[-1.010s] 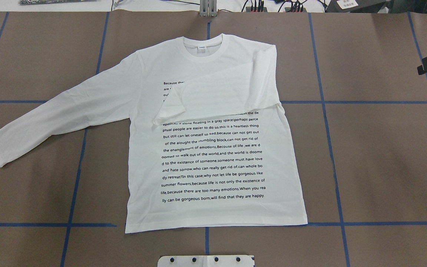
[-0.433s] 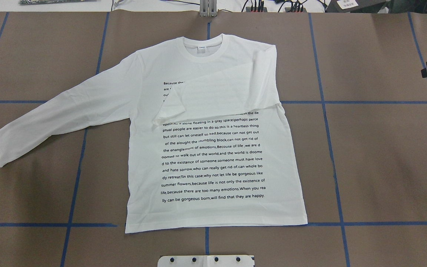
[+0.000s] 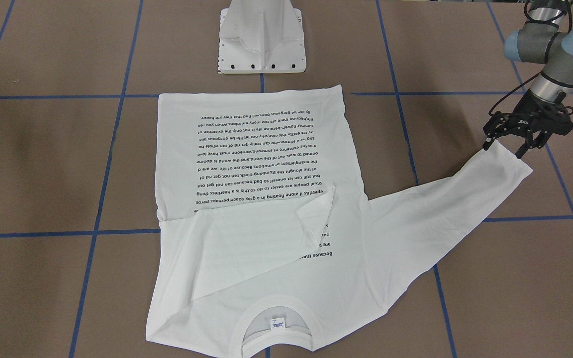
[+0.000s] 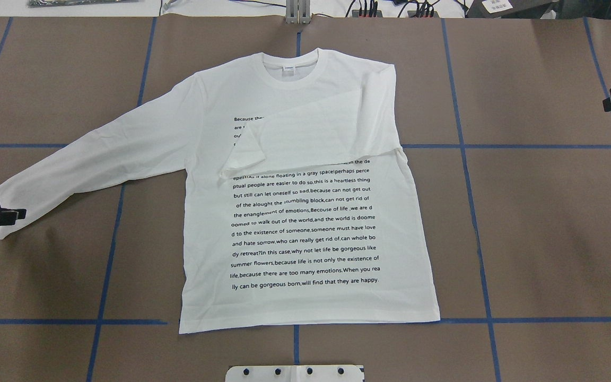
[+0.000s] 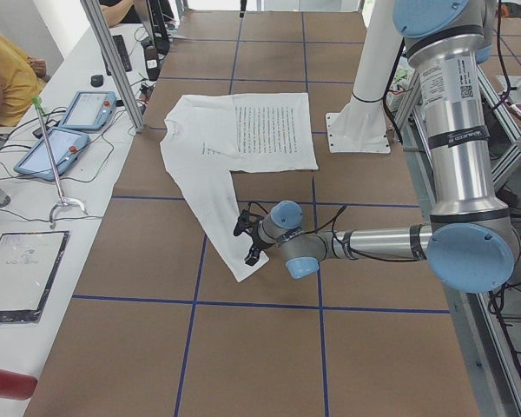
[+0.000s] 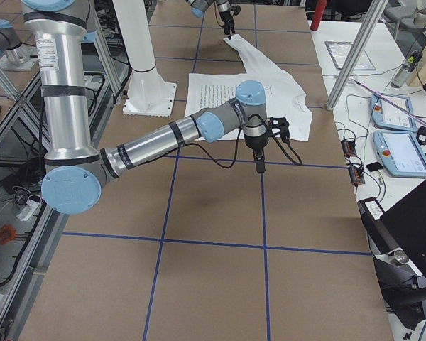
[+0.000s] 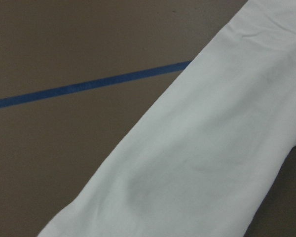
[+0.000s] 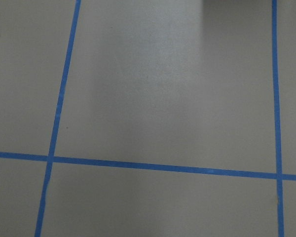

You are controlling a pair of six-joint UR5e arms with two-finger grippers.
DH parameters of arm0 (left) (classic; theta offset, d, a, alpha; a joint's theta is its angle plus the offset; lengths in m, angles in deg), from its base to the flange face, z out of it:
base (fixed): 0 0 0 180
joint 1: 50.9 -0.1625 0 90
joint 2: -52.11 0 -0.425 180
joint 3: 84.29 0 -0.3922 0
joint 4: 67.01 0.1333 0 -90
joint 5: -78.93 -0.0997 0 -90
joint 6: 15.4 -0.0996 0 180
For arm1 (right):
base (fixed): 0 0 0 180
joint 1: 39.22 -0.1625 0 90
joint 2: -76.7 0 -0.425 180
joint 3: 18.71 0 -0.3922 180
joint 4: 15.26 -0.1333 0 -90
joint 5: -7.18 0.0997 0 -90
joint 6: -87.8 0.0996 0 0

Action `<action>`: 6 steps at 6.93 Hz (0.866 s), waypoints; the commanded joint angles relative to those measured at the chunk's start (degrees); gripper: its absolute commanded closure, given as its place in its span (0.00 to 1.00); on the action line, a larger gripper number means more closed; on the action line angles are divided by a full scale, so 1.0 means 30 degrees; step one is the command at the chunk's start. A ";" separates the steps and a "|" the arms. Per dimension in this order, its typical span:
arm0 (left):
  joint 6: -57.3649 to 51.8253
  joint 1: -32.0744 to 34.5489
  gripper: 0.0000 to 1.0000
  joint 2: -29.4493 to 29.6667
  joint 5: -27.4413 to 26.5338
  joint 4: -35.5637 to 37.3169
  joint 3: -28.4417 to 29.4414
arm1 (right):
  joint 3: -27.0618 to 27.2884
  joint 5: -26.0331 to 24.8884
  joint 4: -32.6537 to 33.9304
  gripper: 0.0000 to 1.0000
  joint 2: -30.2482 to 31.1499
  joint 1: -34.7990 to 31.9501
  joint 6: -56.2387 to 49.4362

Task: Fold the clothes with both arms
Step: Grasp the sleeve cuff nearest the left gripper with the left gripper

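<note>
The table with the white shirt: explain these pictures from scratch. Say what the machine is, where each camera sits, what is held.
This is a robot: a left arm and a right arm on a white pedestal, each ending in a two-finger gripper. One camera looks down on the table from behind the robot, one faces it, two look from the table's ends, one rides on each wrist. A white long-sleeved T-shirt lies flat, print up. One sleeve is folded across the chest; the other sleeve lies stretched out. The left gripper is open at that sleeve's cuff, holding nothing yet. The right gripper hangs over bare table, off the shirt; it is open too.
</note>
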 commanded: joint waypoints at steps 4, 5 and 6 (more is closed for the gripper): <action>-0.0126 -0.0999 0.17 -0.0634 -0.0829 -0.0048 0.0053 | -0.0111 -0.0001 0.0000 0.00 0.0030 0.0000 0.0000; -0.0126 -0.1204 0.17 -0.0636 -0.0829 -0.0048 0.0053 | -0.0082 -0.0001 0.0029 0.00 0.0030 0.0000 0.0000; -0.0126 -0.1235 0.29 -0.0665 -0.0829 -0.0048 0.0053 | -0.0082 -0.0001 0.0000 0.00 0.0001 0.0000 0.0000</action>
